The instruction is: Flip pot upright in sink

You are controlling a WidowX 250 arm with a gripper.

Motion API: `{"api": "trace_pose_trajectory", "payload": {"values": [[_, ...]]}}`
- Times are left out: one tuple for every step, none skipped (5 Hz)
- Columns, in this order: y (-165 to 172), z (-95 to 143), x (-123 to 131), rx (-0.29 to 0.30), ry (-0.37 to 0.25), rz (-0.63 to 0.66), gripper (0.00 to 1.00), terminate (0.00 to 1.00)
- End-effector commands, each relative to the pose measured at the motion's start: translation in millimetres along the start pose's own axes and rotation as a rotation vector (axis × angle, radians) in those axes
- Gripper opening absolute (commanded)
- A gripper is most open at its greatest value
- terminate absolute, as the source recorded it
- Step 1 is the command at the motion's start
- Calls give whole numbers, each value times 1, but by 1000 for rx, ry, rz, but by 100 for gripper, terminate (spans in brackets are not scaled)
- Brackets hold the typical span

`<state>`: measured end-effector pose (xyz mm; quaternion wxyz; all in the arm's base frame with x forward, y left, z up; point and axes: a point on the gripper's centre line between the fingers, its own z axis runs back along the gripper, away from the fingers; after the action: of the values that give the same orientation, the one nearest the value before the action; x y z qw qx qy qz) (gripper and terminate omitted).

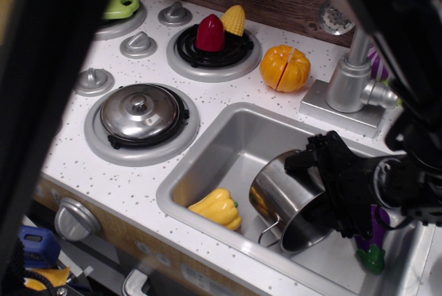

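The steel pot (pixel 280 192) lies on its side in the sink (pixel 235 141), right of middle, its mouth facing the lower right and one wire handle (pixel 268 232) near the floor. My black gripper (pixel 321 196) comes in from the right and straddles the pot's upper rim. One finger (pixel 298 162) lies on the outside of the wall and the other sits inside the mouth. The jaws look spread wide, so it is open around the rim.
A yellow pepper (pixel 217 208) lies at the sink's front left and a purple eggplant (pixel 373 244) at its right, partly behind my gripper. The faucet (pixel 352 75) stands behind the sink. A steel lid (pixel 140 113) covers the near burner. An orange pumpkin (pixel 284 67) sits on the counter.
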<state>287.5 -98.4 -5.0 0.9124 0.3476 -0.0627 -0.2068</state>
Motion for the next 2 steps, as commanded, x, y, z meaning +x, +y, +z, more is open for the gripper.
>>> {"api": "trace_pose_trajectory", "payload": {"values": [[12, 4, 4, -53, -93, 95, 0, 0], [10, 2, 3, -91, -69, 151, 0, 0]]}}
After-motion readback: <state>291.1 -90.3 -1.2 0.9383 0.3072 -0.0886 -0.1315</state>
